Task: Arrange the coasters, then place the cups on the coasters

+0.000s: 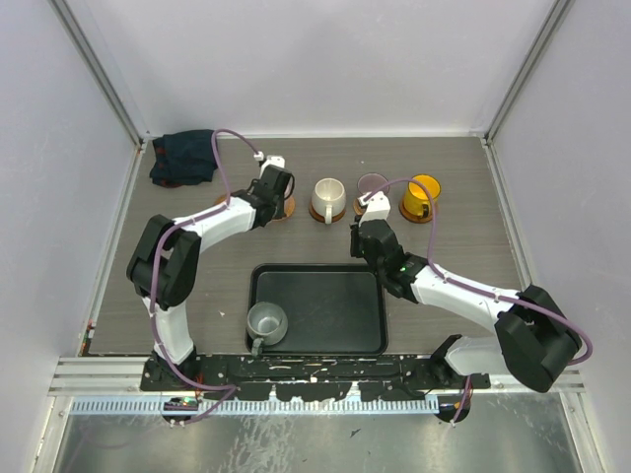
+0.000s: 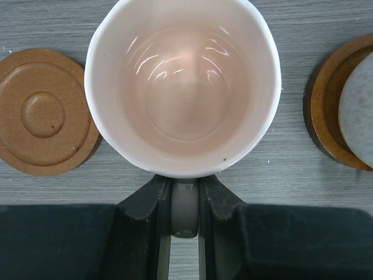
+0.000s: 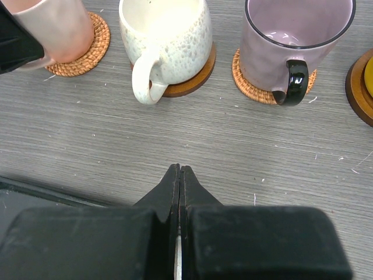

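My left gripper (image 2: 185, 189) is shut on the handle of the pink cup (image 2: 182, 87), seen from above. That cup (image 3: 55, 29) is over a woven coaster (image 3: 87, 49); whether it rests on it I cannot tell. An empty brown ridged coaster (image 2: 44, 111) lies just to its left. The cream cup (image 3: 166, 35) stands on a dark coaster (image 3: 195, 76). The mauve cup (image 3: 294, 41) is on a woven coaster (image 3: 253, 84), and the yellow cup (image 1: 422, 195) on its own coaster. The grey-green cup (image 1: 266, 320) sits in the tray. My right gripper (image 3: 179, 170) is shut and empty, in front of the row.
The black tray (image 1: 330, 305) lies at the near middle between the arm bases. A dark folded cloth (image 1: 184, 158) is at the far left corner. Metal frame posts and white walls close in the table on both sides and at the back.
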Tool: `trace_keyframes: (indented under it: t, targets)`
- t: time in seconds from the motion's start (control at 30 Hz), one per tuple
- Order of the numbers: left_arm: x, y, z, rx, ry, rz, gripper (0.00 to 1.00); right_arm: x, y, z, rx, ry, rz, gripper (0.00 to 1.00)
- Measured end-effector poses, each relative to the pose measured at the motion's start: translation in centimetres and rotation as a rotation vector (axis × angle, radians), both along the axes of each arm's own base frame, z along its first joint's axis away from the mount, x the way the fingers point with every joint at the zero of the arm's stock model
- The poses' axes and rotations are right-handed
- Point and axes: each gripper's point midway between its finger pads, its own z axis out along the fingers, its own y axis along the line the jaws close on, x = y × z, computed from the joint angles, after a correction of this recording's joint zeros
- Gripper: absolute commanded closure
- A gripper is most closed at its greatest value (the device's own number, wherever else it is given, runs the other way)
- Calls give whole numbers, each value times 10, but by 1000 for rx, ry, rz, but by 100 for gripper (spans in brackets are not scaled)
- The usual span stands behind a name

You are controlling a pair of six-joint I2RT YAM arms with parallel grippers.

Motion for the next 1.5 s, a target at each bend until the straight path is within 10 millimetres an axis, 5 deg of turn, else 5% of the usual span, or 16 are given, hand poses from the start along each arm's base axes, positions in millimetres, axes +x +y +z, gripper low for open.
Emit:
trace_keyframes:
  t: [1.17,1.5]
  targets:
    - [1,-9,-3,-81,6,44,100,-1,4,-4,1,15,20,99]
    - [-3,-5,-4,-81,4,57,81,-2,5,-5,4,18,30,99]
